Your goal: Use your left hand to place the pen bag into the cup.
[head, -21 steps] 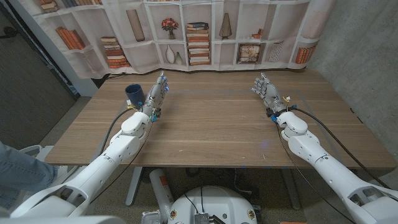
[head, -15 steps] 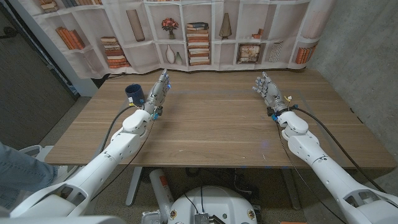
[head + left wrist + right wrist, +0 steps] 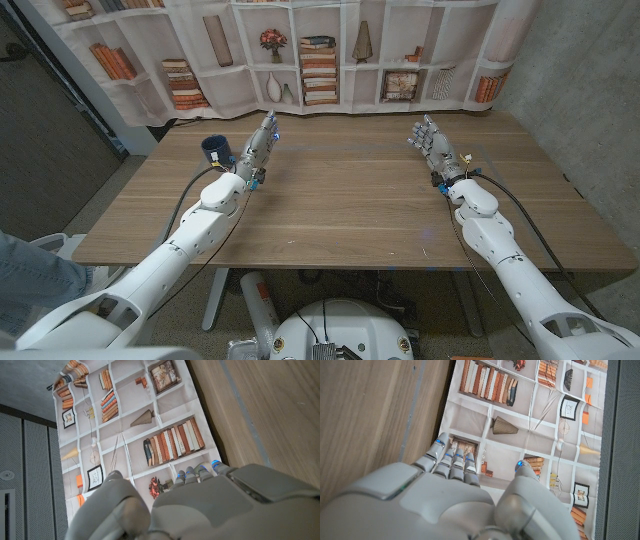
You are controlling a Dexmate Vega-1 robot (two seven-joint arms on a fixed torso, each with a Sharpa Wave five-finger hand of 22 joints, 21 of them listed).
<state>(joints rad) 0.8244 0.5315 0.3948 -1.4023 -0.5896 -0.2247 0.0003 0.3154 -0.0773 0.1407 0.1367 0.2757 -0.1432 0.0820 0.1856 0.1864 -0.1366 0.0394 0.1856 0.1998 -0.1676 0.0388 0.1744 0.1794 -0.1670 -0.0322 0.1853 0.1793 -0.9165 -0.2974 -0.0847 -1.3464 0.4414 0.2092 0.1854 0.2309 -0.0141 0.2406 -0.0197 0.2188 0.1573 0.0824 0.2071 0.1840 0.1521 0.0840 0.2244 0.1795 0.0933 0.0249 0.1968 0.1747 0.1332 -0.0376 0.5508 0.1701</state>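
- Currently, the left hand [image 3: 256, 152] is raised over the far left part of the wooden table [image 3: 340, 200], with its fingers extended together toward the far edge.
- The left hand holds nothing; its fingers lie straight and close to one another, uncurled, and touch no object.
- In the left wrist view, the left hand [image 3: 200, 505] shows its back, with the fingertips [image 3: 200, 471] lined up side by side and pointing at the bookshelf-print curtain [image 3: 125, 435].
- The cup [image 3: 215, 151], dark blue, stands upright on the table just left of the left hand, near the far left corner; hand and cup are apart.
- Whether anything lies inside the cup cannot be determined from the head view.
- The pen bag cannot be located on the table surface or in either hand.
- The right hand [image 3: 429, 143] is raised over the far right part of the table, fingers extended and slightly spread, holding nothing.
- In the right wrist view, the right hand [image 3: 455, 495] shows its back, fingers straight and the thumb set apart to one side.
- The two hands are well apart, with bare table between them.
- The curtain hangs behind the far edge of the table.
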